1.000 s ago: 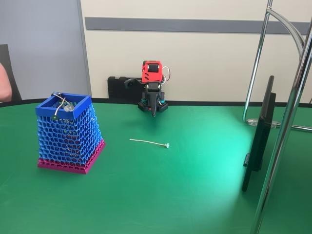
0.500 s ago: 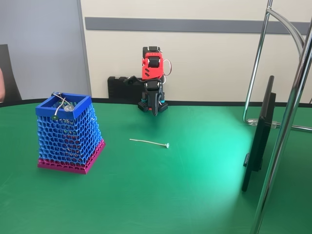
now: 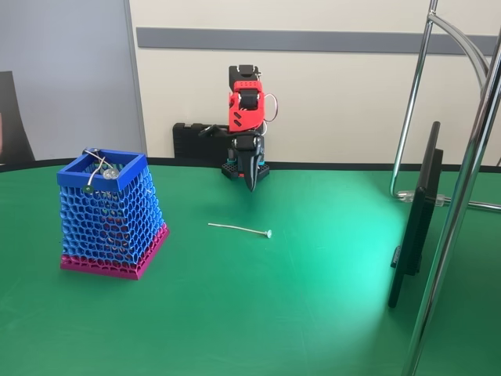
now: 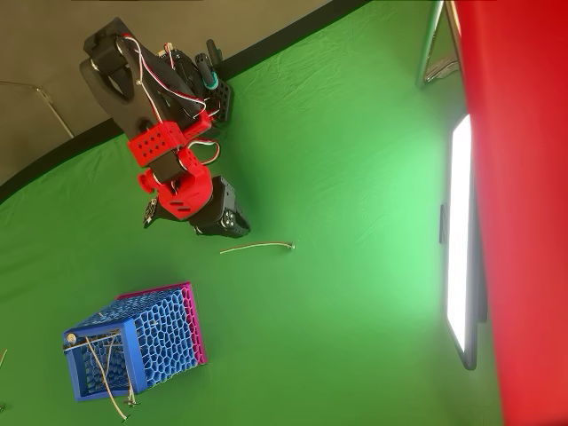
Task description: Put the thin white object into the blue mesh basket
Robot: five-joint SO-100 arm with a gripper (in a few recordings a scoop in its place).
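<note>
The thin white object lies flat on the green worktop, well in from every edge, its long axis running nearly parallel to the worktop's far edge in the fixed view, with the small pale-green tip at the picture's right end and slightly nearer the camera than the bare left end. In the overhead view the stick shows a slight curve, its tip end pointing away from the blue mesh basket. The basket stands upright on its magenta base band toward the worktop's left side in the fixed view, well apart from the stick, and holds a silvery wire piece that leans over its rim. The gripper hangs point down near the far edge, above the worktop and behind the stick, its fingers pressed together and holding nothing. Compared with a second ago the red arm stands taller and the gripper has shifted a little toward the stick; stick and basket lie as before. A dark monitor and chrome stand tubes occupy the right side. The green surface between stick and basket is open.
</note>
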